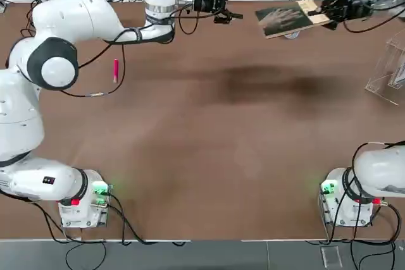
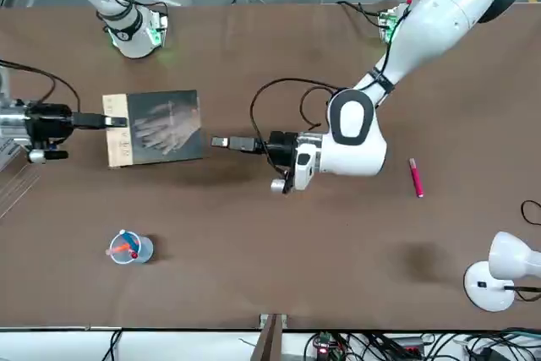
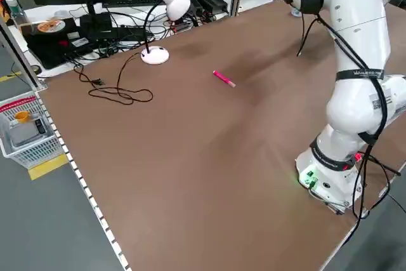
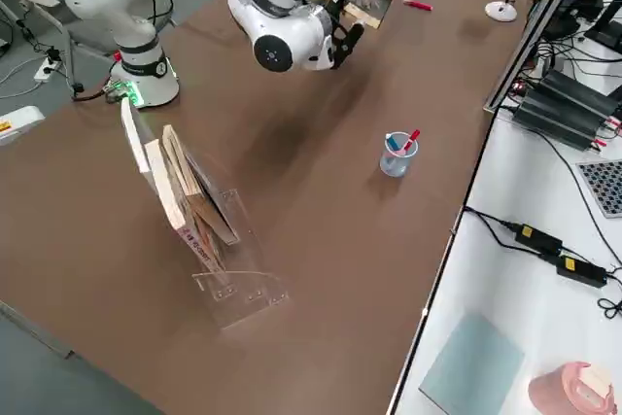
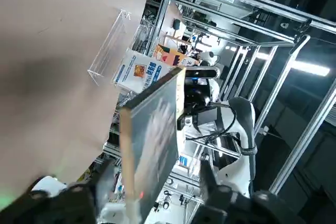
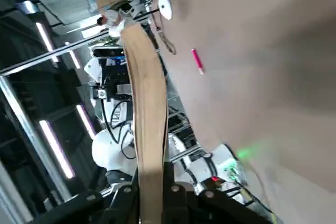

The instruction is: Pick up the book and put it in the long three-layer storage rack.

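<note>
Book [image 2: 155, 128] — held flat above table; clear rack [image 4: 209, 230] well apart.

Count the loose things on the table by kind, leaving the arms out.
Book: 1, held up by the right gripper
Clear rack: 1, with a few items in it
Pen cup: 1
Pink marker: 1
Desk lamp: 1
Total: 5
</note>
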Robot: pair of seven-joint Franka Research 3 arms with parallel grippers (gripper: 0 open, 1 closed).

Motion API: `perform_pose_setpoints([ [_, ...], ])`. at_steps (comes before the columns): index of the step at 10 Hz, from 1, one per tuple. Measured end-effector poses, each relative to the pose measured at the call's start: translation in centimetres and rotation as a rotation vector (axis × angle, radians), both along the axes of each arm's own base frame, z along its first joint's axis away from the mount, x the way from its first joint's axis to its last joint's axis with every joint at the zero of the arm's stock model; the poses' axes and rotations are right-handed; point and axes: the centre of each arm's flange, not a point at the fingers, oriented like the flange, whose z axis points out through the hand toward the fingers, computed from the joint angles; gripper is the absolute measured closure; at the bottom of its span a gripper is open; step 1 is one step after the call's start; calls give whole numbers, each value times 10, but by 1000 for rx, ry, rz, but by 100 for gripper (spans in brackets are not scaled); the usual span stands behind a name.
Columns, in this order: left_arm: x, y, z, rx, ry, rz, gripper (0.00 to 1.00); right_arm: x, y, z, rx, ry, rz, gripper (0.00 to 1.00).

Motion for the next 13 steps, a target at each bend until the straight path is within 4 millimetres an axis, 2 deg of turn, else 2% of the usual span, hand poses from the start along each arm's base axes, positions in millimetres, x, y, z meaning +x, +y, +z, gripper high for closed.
perform_pose_setpoints([
  [1, 1, 1, 1, 0, -2, 3, 15, 3, -17, 9, -35, -11, -3, 85],
  [3, 8, 10, 3, 20, -30, 8, 12, 7, -52, 27, -93, 4, -41, 85],
  [4, 16, 22, 5, 50, -65, 10, 12, 8, -70, 36, -134, 25, -63, 85],
  [6, 38, 59, 16, 139, -125, 17, 13, 9, -101, 51, -209, 82, -109, 85],
  [9, 59, 115, 46, 331, -182, -18, 17, 9, -146, 49, -279, 182, -139, 85],
  [10, 59, 124, 57, 392, -195, -22, 17, 11, -161, 46, -300, 221, -146, 85],
  [13, 50, 125, 84, 542, -250, -47, 14, 16, -200, 37, -348, 297, -173, 85],
])
